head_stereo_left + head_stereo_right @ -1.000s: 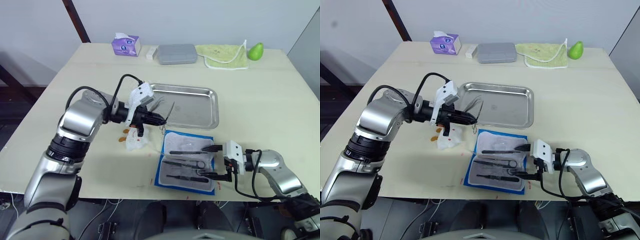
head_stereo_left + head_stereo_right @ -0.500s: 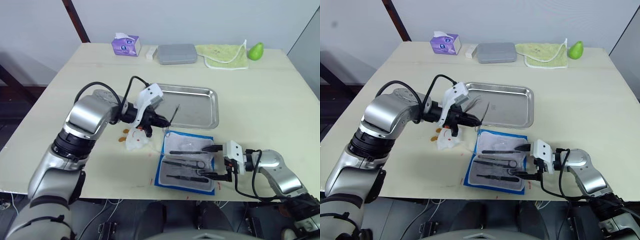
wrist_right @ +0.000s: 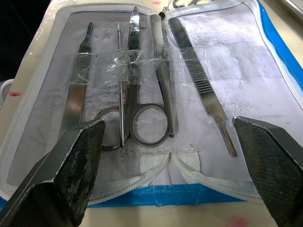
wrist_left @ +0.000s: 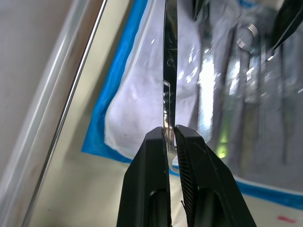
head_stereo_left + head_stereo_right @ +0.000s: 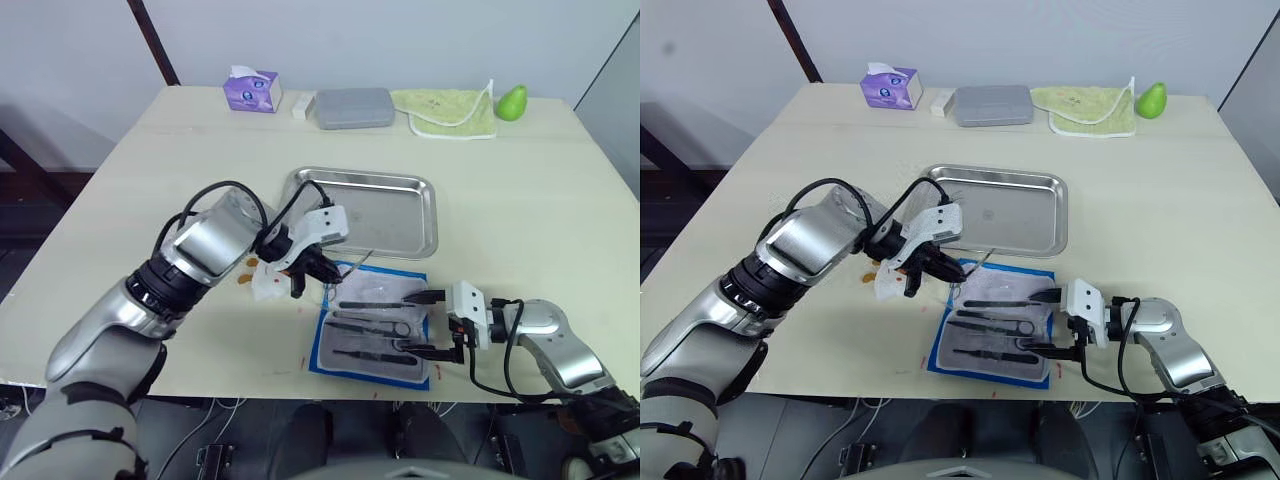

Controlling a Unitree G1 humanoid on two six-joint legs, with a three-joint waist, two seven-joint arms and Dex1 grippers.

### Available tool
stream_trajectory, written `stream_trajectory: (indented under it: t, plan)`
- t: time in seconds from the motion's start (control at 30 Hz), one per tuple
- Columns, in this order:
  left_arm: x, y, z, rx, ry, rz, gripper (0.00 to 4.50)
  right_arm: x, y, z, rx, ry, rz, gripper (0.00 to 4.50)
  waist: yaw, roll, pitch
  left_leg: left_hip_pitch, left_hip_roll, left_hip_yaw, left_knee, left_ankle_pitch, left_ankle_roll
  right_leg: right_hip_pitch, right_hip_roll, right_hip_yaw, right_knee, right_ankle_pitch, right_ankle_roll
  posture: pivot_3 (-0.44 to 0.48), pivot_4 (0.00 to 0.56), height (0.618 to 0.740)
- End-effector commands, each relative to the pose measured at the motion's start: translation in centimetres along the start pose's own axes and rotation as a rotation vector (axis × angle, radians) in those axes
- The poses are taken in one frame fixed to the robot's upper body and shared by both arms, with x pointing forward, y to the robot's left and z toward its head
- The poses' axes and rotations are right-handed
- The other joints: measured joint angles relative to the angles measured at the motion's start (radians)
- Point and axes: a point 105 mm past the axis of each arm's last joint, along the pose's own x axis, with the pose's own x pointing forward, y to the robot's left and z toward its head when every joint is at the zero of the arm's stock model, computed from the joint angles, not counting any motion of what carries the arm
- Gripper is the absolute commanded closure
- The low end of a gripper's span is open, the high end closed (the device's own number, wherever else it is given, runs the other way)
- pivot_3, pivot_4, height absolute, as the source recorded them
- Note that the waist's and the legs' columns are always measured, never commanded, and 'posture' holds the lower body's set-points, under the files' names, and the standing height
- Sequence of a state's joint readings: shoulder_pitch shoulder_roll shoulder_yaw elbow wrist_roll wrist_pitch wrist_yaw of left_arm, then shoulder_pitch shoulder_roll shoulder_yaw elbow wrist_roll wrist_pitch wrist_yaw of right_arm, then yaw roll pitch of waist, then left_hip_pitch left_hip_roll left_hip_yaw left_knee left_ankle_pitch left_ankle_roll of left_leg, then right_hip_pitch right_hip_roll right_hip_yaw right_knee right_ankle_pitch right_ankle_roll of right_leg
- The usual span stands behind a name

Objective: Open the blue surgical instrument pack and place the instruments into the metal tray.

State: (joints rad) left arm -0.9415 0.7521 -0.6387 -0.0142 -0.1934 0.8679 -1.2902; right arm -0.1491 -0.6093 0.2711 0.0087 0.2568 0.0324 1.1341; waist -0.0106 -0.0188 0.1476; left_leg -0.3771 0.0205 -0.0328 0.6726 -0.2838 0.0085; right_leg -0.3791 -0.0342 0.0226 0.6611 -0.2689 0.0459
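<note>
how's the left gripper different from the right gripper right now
The left gripper is shut on a slender metal instrument; the right gripper is wide open and holds nothing. The left gripper is at the corner of the blue surgical instrument pack nearest the metal tray; the right gripper sits at the pack's opposite edge, facing the instruments still under their tape. Both have two black fingers and point at the pack.
</note>
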Motion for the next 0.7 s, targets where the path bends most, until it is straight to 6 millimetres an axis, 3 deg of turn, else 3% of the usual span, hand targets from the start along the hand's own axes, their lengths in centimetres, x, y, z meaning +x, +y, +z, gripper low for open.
stream_trajectory:
  t: [0.03,0.2,0.37,0.53,0.67,0.7]
  plan:
    - [-0.5,0.3,0.9,0.05,-0.004,0.001,4.4,-0.1,2.0,-4.9,0.167,0.166,0.019,0.0,-0.001,0.0,0.0,0.0,0.0,0.0,0.0,0.0,0.0,0.0,0.0,0.0,0.0,0.0,0.0,0.0,0.15,0.74]
    - [-0.3,0.6,0.9,0.083,0.019,-0.007,4.4,0.0,2.1,-5.0,0.172,0.165,0.012,0.0,-0.001,0.0,0.0,0.0,0.0,0.0,0.0,0.0,0.0,0.0,0.0,0.0,0.0,0.0,0.0,0.0,0.15,0.74]
    - [1.6,0.5,0.9,0.129,0.042,-0.021,4.4,0.1,2.0,-4.9,0.174,0.16,0.007,0.0,0.0,0.0,0.0,0.0,0.0,0.0,0.0,0.0,0.0,0.0,0.0,0.0,0.0,0.0,0.0,0.0,0.15,0.74]
    - [2.0,0.5,0.7,0.129,0.028,-0.029,4.4,-0.1,2.1,-4.9,0.177,0.16,0.002,0.0,-0.002,0.0,0.0,0.0,0.0,0.0,0.0,0.0,0.0,0.0,0.0,0.0,0.0,0.0,0.0,0.0,0.15,0.74]
    - [1.2,0.7,1.5,0.131,-0.033,-0.016,3.02,-0.1,2.2,-4.9,0.18,0.16,0.002,0.0,-0.001,0.0,0.0,0.0,0.0,0.0,0.0,0.0,0.0,0.0,0.0,0.0,0.0,0.0,0.0,0.0,0.15,0.74]
    - [0.8,0.6,1.6,0.128,-0.064,-0.018,3.02,-0.1,2.2,-4.9,0.18,0.159,0.001,0.0,-0.002,0.0,0.0,0.0,0.0,0.0,0.0,0.0,0.0,0.0,0.0,0.0,0.0,0.0,0.0,0.0,0.15,0.74]
